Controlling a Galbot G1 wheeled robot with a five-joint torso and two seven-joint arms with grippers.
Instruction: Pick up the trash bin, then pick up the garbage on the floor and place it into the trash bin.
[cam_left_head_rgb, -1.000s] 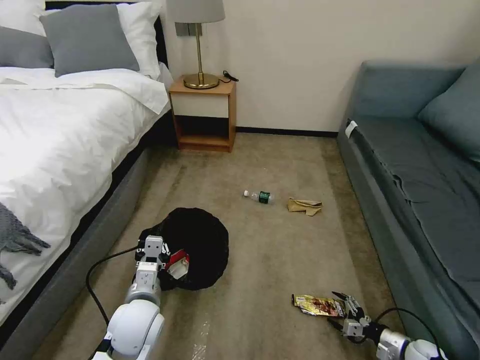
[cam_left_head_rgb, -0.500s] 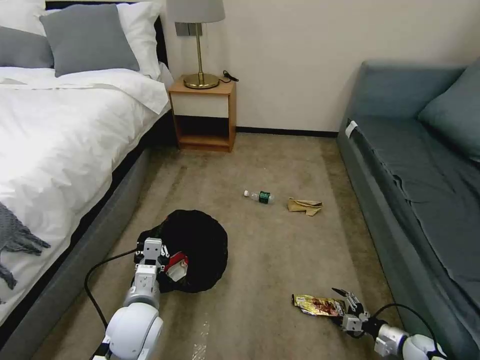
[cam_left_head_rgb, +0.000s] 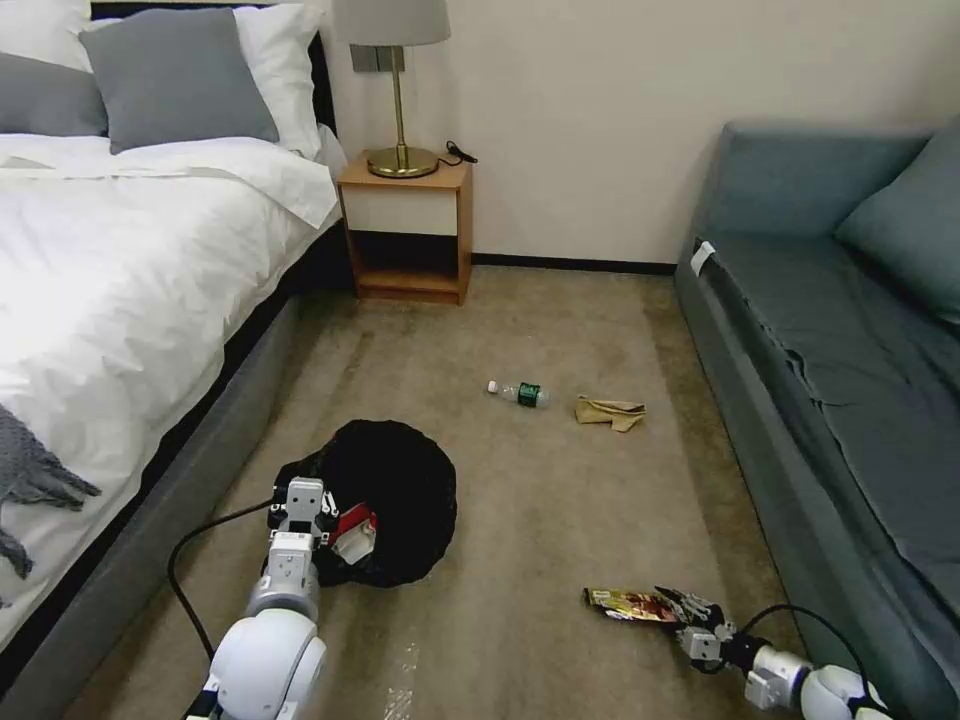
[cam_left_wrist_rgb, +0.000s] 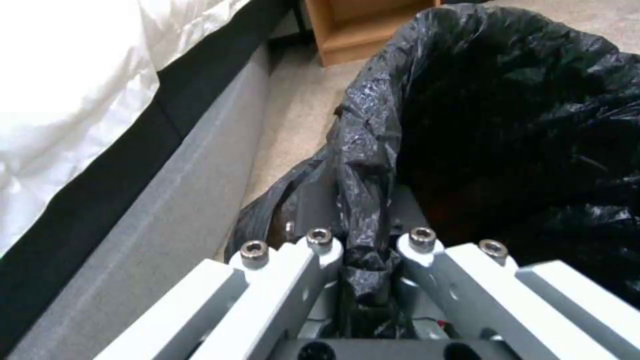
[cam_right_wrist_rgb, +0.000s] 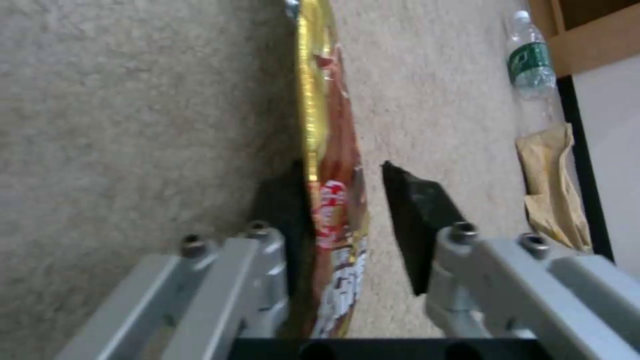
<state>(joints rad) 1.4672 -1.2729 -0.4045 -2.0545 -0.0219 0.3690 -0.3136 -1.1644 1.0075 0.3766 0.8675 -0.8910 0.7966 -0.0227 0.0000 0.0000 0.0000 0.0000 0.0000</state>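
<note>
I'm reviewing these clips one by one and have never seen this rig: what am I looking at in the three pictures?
This is a two-armed wheeled robot in a bedroom. The wide picture comes from its head camera; the other two come from cameras on its wrists.

The left gripper has its jaws shut on the rim of the small round trash bin lined with a crinkled black plastic bag, seen close in the left wrist view. A red-white crumpled wrapper lies inside.

The right gripper, low at the carpet, has its open jaws around the gold-brown snack wrapper. A clear bottle with green label and crumpled tan paper lie on the floor.
</note>
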